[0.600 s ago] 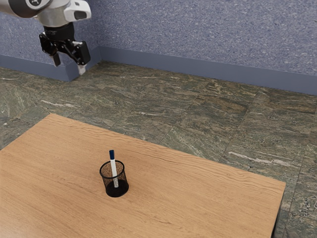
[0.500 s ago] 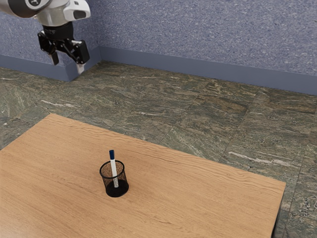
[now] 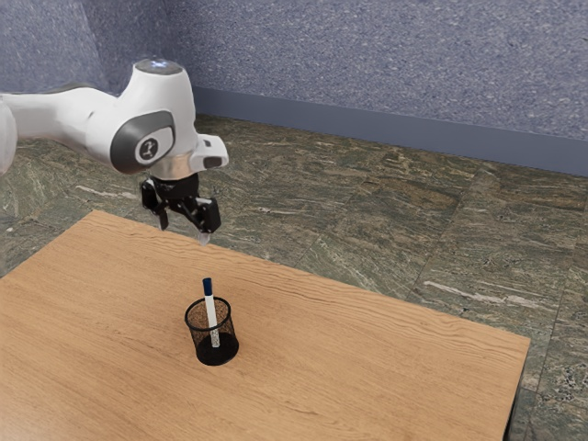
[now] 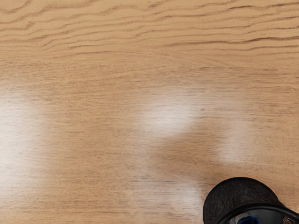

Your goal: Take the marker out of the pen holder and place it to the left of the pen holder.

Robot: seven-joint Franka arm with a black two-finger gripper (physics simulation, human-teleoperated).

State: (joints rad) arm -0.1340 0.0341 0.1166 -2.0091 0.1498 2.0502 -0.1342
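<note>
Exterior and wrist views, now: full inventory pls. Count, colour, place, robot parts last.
Marker: one, white with dark blue cap, in the pen holder, cap up
Pen holder: one, black mesh, on the table
Table: one, light wood-brown, below the end effector
Dark strip: one, near-black, under table edge, exterior view's lower right; part unclear
Floor: one, mottled grey-green-brown, beyond the table
Baseboard: one run, blue-grey, at wall foot
Wall: several faces, speckled blue-grey, background
Arm: one, white and grey, from exterior view's left
End effector: one, black, open, above the table
</note>
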